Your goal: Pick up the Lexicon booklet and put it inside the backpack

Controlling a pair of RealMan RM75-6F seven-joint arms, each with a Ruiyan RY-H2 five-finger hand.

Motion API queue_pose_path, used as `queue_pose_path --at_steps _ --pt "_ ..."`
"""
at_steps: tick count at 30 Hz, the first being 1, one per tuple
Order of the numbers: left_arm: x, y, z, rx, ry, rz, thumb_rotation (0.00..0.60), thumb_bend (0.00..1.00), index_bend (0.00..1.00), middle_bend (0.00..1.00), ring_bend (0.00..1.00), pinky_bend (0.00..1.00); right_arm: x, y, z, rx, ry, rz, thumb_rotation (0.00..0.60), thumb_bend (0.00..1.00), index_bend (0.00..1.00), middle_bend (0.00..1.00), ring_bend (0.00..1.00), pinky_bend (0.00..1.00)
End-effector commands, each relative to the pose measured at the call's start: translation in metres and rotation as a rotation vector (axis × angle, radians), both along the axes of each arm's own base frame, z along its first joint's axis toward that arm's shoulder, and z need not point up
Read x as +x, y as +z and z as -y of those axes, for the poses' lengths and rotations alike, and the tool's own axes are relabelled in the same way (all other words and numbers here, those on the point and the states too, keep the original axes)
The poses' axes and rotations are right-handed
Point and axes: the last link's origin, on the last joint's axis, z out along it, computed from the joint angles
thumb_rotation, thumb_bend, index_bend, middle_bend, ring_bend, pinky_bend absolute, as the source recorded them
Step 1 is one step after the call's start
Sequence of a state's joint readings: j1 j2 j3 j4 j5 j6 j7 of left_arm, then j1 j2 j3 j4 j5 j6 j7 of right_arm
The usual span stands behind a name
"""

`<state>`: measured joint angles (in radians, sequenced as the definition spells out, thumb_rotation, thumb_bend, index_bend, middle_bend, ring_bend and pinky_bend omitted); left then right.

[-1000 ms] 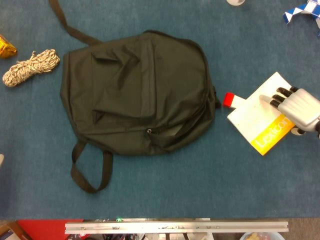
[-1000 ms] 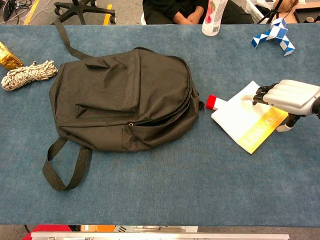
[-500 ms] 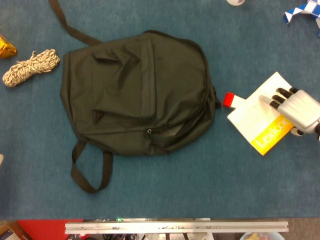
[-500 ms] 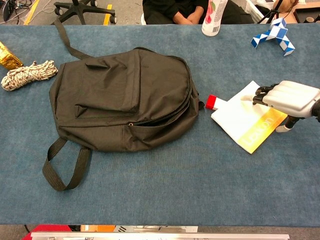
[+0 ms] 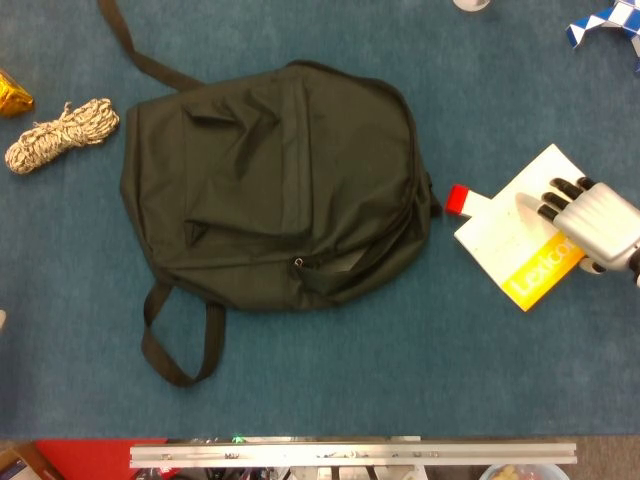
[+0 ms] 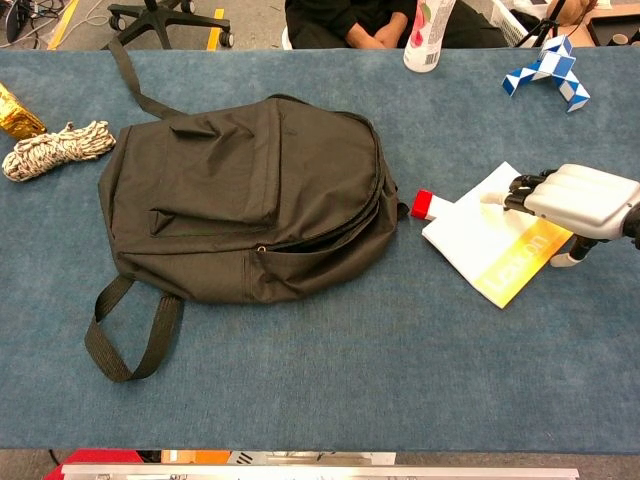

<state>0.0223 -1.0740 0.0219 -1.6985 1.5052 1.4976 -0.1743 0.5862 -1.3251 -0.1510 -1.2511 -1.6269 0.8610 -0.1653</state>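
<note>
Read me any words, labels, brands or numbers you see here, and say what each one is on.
"Lexicon": white letters on the yellow band of the white booklet, partly hidden by the right hand in the head view, but all of it shows in the chest view.
Print on the bottle at the far edge: too blurred to read.
Backpack, red-capped item, rope bundle, gold packet and blue-and-white twist toy: no readable text.
</note>
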Motion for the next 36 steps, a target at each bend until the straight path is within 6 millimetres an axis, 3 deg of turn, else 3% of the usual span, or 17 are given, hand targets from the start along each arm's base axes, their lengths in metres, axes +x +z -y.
queue_pose_path --at_steps 1,8,15,20,31,36 --pt "0.000 0.000 0.000 -0.001 -0.001 0.001 0.600 0.17 0.33 0.30 0.26 0.28 -0.001 -0.001 -0.001 -0.003 0.003 0.004 0.600 0.11 0.03 0.26 0.14 0.28" --pt "0.001 0.002 0.000 0.002 0.001 0.018 0.600 0.17 0.33 0.30 0.26 0.28 -0.001 -0.004 -0.001 -0.018 0.013 0.027 0.600 0.18 0.04 0.28 0.16 0.28" --pt "0.001 0.003 0.000 -0.002 -0.001 0.026 0.600 0.17 0.33 0.30 0.26 0.28 0.004 -0.003 0.003 -0.025 0.010 0.066 0.600 0.35 0.08 0.31 0.20 0.32" --pt "0.001 0.003 0.000 -0.004 -0.003 0.028 0.600 0.17 0.33 0.30 0.26 0.28 0.007 -0.004 0.005 -0.035 0.019 0.093 0.600 0.40 0.11 0.33 0.22 0.33" --pt "0.003 0.003 0.000 -0.014 -0.006 0.040 0.600 0.17 0.33 0.30 0.26 0.28 0.024 -0.007 0.020 -0.124 0.069 0.202 0.600 0.43 0.19 0.35 0.23 0.33" --pt "0.003 0.003 -0.001 -0.017 -0.004 0.041 0.600 0.17 0.33 0.30 0.26 0.28 0.034 -0.013 0.026 -0.161 0.082 0.248 0.600 0.37 0.28 0.38 0.24 0.36"
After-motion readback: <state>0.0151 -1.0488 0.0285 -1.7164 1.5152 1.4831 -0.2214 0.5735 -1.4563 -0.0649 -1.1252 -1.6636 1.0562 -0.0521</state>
